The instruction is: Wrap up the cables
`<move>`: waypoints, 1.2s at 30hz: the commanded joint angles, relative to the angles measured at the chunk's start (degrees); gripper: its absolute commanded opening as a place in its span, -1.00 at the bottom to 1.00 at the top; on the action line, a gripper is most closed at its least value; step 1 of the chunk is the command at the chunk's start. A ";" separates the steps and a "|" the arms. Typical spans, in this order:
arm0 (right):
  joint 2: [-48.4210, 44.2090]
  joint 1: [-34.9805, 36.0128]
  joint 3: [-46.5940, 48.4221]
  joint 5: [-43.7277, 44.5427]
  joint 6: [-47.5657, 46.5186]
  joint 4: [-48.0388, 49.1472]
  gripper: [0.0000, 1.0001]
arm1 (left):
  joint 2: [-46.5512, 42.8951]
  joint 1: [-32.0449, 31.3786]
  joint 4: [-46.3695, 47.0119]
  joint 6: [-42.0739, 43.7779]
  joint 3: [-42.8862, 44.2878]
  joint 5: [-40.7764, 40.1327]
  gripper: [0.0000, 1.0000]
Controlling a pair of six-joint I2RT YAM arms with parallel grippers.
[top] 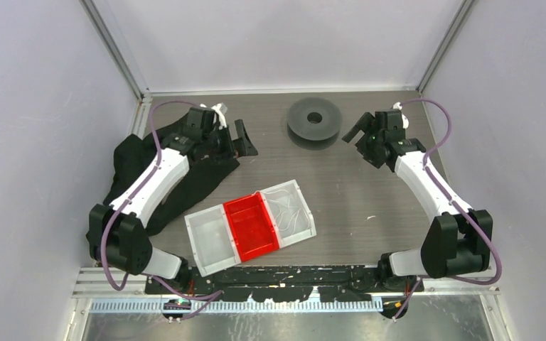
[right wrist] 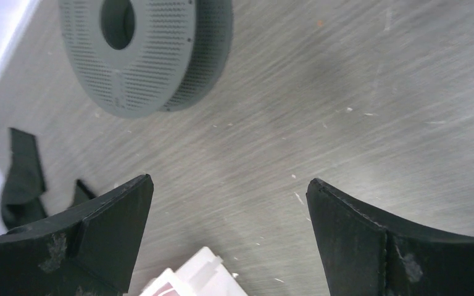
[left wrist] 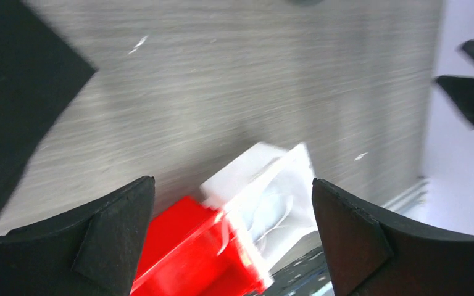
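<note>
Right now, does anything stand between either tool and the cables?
Nothing visible does. The cables lie in the open clear bin beside the red bin; only bare table separates it from the open left tool and right tool.

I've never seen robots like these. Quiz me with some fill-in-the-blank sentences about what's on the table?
1. The thin white cables lie in a clear bin; the middle bin beside it is coloured ____.
2. The grey spool lies flat with a round ____ through its centre.
3. The left arm stretches over a ____ cloth.
4. The left end effector and right end effector both have jaws ____, holding nothing.

Missing words: red; hole; black; open.
</note>
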 commanded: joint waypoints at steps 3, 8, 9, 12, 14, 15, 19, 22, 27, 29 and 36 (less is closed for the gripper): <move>1.58 -0.97 2.71 -8.42 5.02 7.33 0.99 | 10.56 0.20 28.30 -16.51 1.81 9.90 0.99; -1.11 -1.00 3.14 -7.43 4.33 5.04 0.99 | 29.94 0.88 40.92 -29.91 12.42 21.50 0.99; -1.93 -1.02 3.12 -7.54 3.95 4.44 0.99 | 33.34 0.91 45.33 -33.28 13.51 22.25 0.95; -4.57 -0.99 3.04 -7.13 2.99 1.78 0.99 | 41.81 0.75 51.36 -39.21 19.53 24.11 0.84; -6.58 -0.95 2.72 -6.69 2.51 0.13 0.99 | 45.22 0.38 52.55 -40.10 22.75 24.19 0.78; -7.62 -0.94 2.47 -6.39 2.28 -0.62 0.99 | 46.12 0.15 52.62 -40.00 23.77 23.80 0.76; -10.96 -0.94 1.65 -5.10 1.87 -3.42 0.99 | 50.56 -0.86 52.67 -39.91 27.68 24.20 0.71; -12.51 -1.00 1.41 -4.18 1.52 -4.82 0.99 | 53.65 -1.52 52.67 -40.29 30.54 24.70 0.64; -13.92 -1.07 1.76 -3.64 0.88 -7.11 0.99 | 56.56 -2.08 50.36 -38.22 34.40 24.38 0.52; -14.27 -1.09 1.68 -1.94 0.71 -7.58 0.99 | 57.57 -2.43 48.94 -37.16 36.19 24.29 0.46; -14.96 -1.03 1.51 -1.64 0.44 -9.02 0.99 | 59.98 -3.31 46.81 -35.46 39.20 24.29 0.30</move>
